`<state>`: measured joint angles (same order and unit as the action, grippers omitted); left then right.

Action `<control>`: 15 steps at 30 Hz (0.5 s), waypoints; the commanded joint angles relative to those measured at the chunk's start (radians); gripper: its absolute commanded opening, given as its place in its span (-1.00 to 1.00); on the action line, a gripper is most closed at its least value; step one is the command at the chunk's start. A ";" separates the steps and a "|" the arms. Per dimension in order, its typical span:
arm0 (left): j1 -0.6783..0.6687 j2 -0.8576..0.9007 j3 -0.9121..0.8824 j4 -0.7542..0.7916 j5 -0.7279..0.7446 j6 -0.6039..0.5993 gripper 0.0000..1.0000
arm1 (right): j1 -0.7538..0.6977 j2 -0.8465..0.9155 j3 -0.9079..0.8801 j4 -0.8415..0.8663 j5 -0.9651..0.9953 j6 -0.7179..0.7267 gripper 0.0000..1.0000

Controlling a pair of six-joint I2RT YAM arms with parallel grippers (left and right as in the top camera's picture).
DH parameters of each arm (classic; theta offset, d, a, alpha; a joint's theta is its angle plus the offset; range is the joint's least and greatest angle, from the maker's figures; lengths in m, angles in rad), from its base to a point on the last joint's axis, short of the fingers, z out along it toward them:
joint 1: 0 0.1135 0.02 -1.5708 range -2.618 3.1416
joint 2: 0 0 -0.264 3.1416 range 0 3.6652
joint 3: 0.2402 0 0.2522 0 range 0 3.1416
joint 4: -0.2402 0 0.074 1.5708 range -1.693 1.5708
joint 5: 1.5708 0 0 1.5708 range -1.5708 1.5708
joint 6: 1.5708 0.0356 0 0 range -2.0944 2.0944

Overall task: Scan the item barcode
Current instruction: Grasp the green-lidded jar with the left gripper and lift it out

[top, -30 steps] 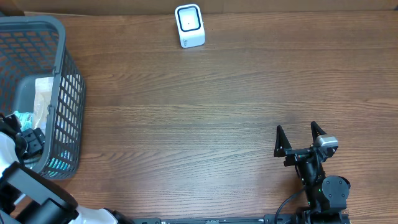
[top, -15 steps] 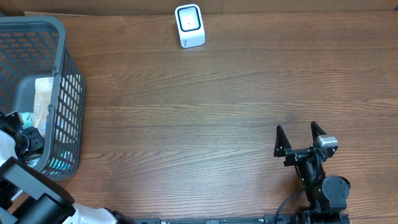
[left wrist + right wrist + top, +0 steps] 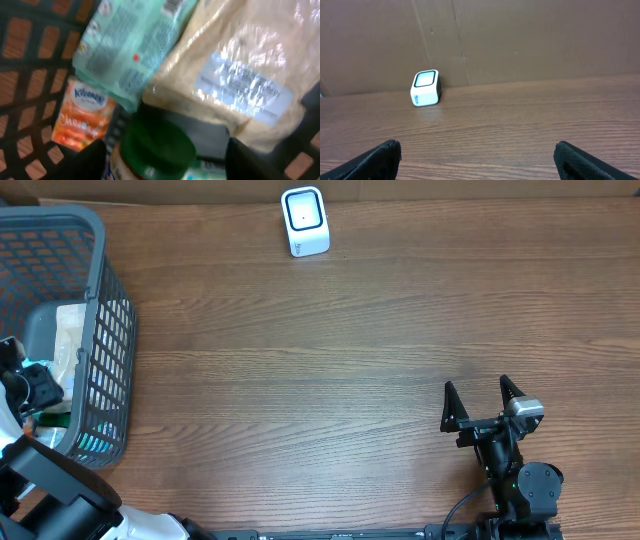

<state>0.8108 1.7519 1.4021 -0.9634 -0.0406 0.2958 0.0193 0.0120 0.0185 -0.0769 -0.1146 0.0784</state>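
Step in hand, as I judge it: getting an item out of the grey basket [image 3: 103, 250] at the tabletop's left end.

- Left pincer [image 3: 162, 156] is down inside the basket, jaws standing either side of a green-lidded jar [image 3: 156, 142]. Wrist view is blurred; I cannot tell whether the pads bear on the jar or stand just clear of it.
- Jar sits upright between the fingers, just beside an orange Kleenex pack [image 3: 82, 117], with a mint-green pouch [image 3: 127, 47] and a tan crinkly bag [image 3: 240, 85] lying above it in the wrist view.
- To do it well: grip the jar's body below the lid, lift straight up past the bags and the basket wall, and keep the label free to turn.
- White barcode scanner [image 3: 305, 222] stands at the far edge, well apart from the basket.
- Right pincer [image 3: 484, 402] idles near right, jaws spread wide, nothing between them.
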 commanded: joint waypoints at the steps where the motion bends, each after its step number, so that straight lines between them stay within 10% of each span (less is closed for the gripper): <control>1: 0.002 0.001 -0.010 -0.017 0.005 0.053 0.34 | -0.006 -0.007 -0.011 0.005 0.012 0.000 1.00; 15: 0.010 0.010 -0.120 0.006 -0.050 0.131 0.40 | -0.006 -0.007 -0.011 0.005 0.012 0.000 1.00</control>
<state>0.8139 1.7527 1.2980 -0.9546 -0.0475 0.3965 0.0193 0.0120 0.0185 -0.0769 -0.1146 0.0780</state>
